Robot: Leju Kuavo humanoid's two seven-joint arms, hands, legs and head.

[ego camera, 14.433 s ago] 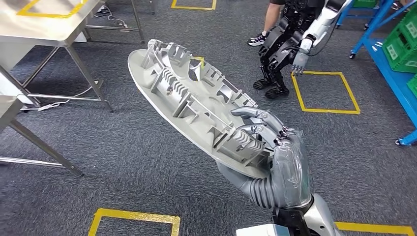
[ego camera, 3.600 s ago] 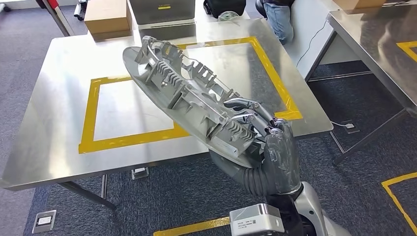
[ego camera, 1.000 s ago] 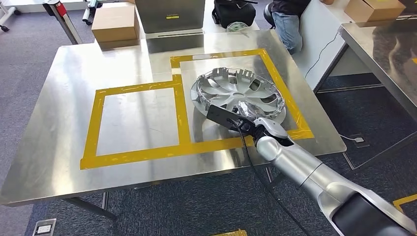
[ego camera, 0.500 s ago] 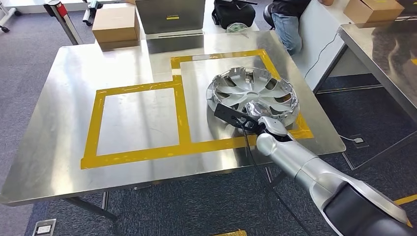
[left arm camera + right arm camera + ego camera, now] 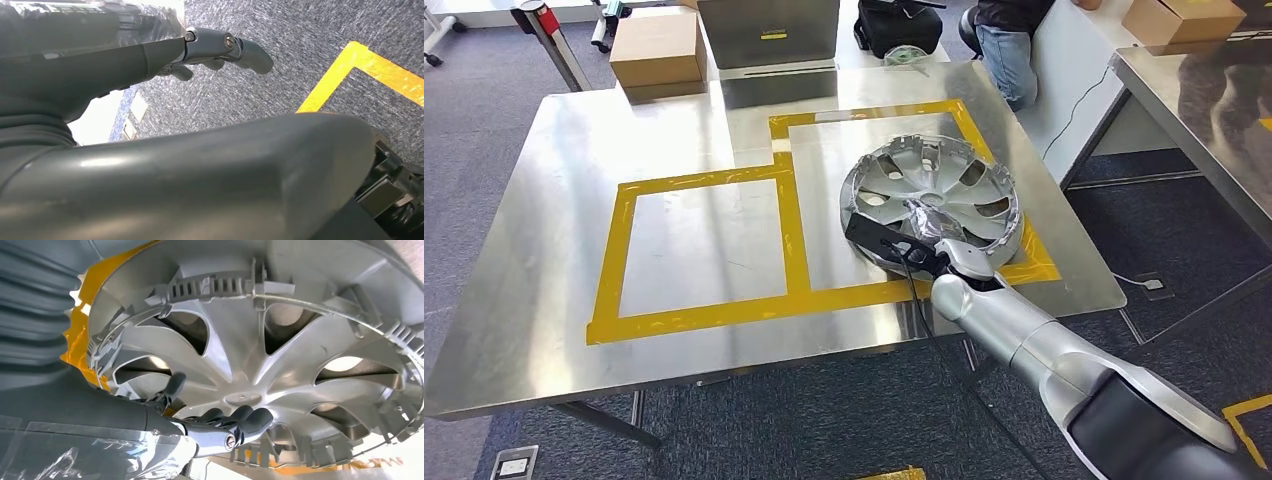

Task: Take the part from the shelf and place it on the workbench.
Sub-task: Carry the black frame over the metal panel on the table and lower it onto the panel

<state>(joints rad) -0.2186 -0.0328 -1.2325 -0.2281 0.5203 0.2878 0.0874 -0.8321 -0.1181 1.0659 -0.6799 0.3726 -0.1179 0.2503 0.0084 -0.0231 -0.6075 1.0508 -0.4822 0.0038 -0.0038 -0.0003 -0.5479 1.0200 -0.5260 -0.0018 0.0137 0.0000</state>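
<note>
The part is a silver hubcap [image 5: 929, 190], lying inner side up on the steel workbench [image 5: 554, 150] inside the right yellow-taped square [image 5: 969, 125]. My right hand [image 5: 934, 228] is at the hubcap's near rim and is open. In the right wrist view, that hand [image 5: 220, 427] extends its fingers over the ribbed inside of the hubcap [image 5: 280, 340], with yellow tape showing under the rim. My left hand [image 5: 215, 47] hangs over the grey carpet with its fingers loosely extended and nothing in them.
A second taped square [image 5: 704, 245] lies left of the hubcap. A cardboard box [image 5: 659, 45] and a grey case [image 5: 769, 30] stand beyond the far edge. A person [image 5: 1004, 40] sits at the back right. Another steel table [image 5: 1204, 110] stands at the right.
Earlier I carried the hubcap tilted in my right hand toward the bench. Now it lies in the right square. In the last second it shifted slightly right, then back a little, with my hand.
</note>
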